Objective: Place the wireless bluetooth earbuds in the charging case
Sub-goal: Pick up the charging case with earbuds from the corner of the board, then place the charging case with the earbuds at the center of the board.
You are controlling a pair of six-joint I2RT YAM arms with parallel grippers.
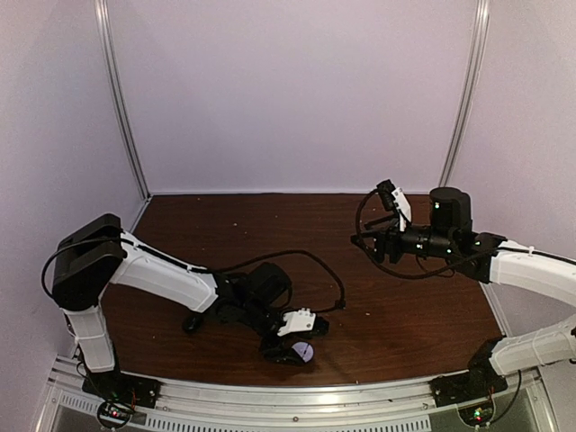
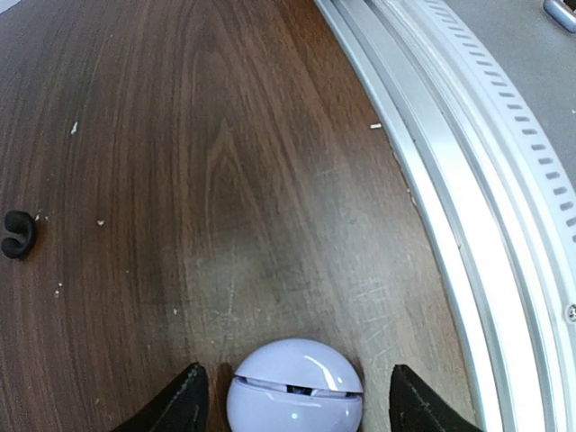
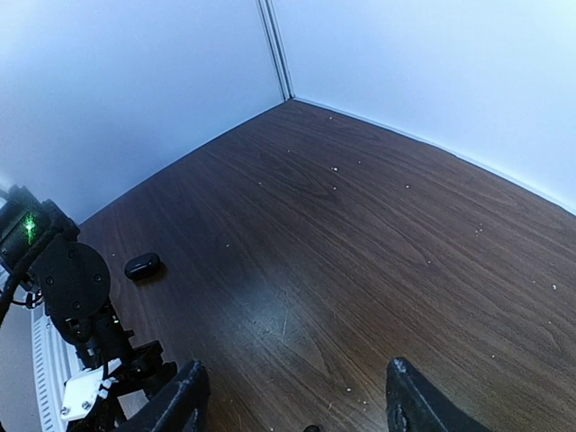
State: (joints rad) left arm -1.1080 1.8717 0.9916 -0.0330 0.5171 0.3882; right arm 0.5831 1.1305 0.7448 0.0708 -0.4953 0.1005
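The dark wooden table [image 1: 270, 234] is filling the floor of a pale-walled enclosure, with an aluminium rail [image 2: 468, 225] running along its near edge. The left arm [image 1: 162, 274] is stretching low across the near part of the table, and the right arm [image 1: 531, 270] is hanging raised over the right side, well clear of the surface. The left gripper [image 2: 297, 378] is sitting down at table level with its jaws standing wide, one black finger on each side of the charging case [image 2: 294, 391]. A thin gap is showing on both sides, so nothing is being gripped. The right gripper [image 3: 295, 366] is pointing mostly forward across the bare wood with its jaws also spread wide and nothing between them. The charging case, a rounded pale lilac-white shell, is resting on the table just beside the rail, its lid sitting slightly ajar with a dark slit showing; what is inside cannot be told. A small black earbud [image 2: 16, 234] is lying alone on the wood, well apart from the case and near the left arm.
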